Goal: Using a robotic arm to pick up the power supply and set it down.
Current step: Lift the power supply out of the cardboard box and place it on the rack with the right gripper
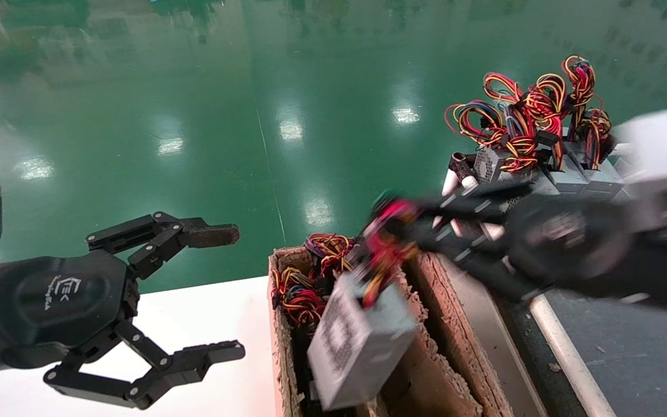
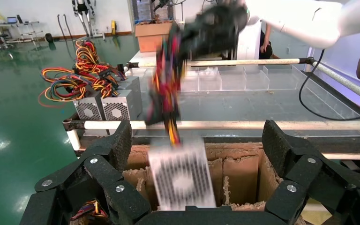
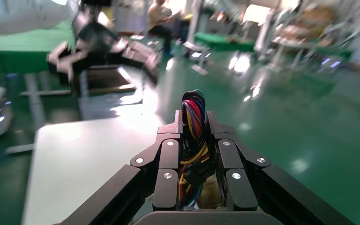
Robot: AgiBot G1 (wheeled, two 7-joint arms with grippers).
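Mid-carry: black two-finger right gripper [image 1: 388, 229] clenched on the red-yellow wire bundle [image 3: 193, 123], grey perforated metal power supply [image 1: 358, 341] dangling tilted over the near brown cardboard box [image 1: 287, 347]. Next, a sideways carry to the rack before release. Left gripper [image 1: 217, 292] idle at near left, spread wide

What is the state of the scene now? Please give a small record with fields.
right gripper: shut on the wire bundle
power supply: hanging by its wires, tilted, over the cardboard box
left gripper: open, idle over the white table
other power supplies: a row on the rack behind, wires upward
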